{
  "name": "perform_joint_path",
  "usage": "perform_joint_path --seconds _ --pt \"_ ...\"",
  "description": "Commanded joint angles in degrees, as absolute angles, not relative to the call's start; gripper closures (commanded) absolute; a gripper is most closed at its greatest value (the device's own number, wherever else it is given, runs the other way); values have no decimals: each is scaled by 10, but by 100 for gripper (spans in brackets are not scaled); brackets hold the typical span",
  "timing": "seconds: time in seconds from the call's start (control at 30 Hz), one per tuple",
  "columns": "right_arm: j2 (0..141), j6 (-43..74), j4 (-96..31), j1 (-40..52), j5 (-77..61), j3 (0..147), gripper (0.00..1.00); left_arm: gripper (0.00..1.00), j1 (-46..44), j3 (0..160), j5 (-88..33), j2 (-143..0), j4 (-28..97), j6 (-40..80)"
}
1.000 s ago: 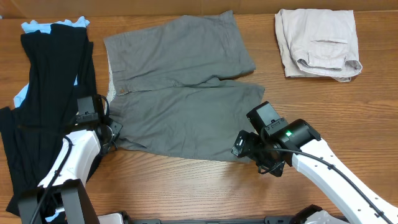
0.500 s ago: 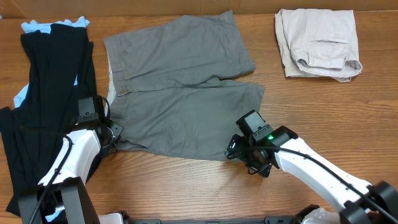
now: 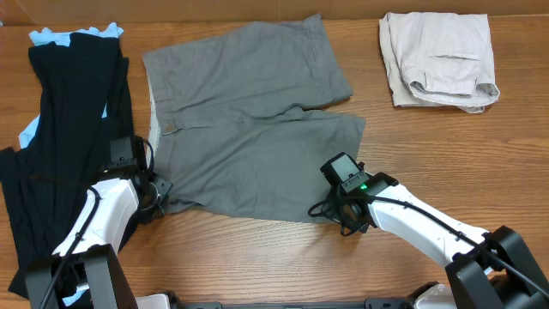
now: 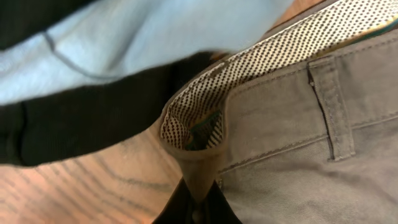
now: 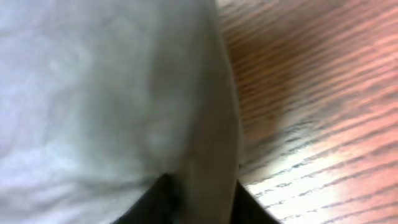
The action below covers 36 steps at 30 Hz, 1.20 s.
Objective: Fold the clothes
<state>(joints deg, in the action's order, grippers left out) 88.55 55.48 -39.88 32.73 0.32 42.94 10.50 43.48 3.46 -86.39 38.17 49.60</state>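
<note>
The clothes, a pair of grey shorts, lie spread flat in the middle of the table, waistband to the left. My left gripper is shut on the near waistband corner. In the left wrist view the gripper pinches that corner, with the dotted lining showing above it. My right gripper sits at the near hem corner of the lower leg. In the right wrist view it is closing on a fold of the grey cloth, which runs between the two dark fingers.
Folded beige shorts lie at the back right. Long black garments over a light-blue one cover the left side, close to my left arm. Bare wooden table runs along the front edge.
My right gripper has come down onto the hem corner of the shorts and is closing from wide open onto the cloth. The left gripper has kept its hold and barely moved.
</note>
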Motion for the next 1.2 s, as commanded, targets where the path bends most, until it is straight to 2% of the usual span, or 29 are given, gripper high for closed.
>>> perform_joint_path --seconds 0.0,0.3,0.77,0.93,1.17 --pt "890 551 -397 330 29 427 94 96 101 428 31 -870 390 501" --pt "882 553 -409 307 33 429 96 96 101 457 -1 -870 398 419" --pt "716 478 -534 245 3 496 96 96 101 707 6 -856 627 344" --pt "645 464 -604 244 4 535 96 96 101 779 4 -836 702 294" --pt "584 418 -733 220 4 646 96 96 99 834 4 -782 786 282"
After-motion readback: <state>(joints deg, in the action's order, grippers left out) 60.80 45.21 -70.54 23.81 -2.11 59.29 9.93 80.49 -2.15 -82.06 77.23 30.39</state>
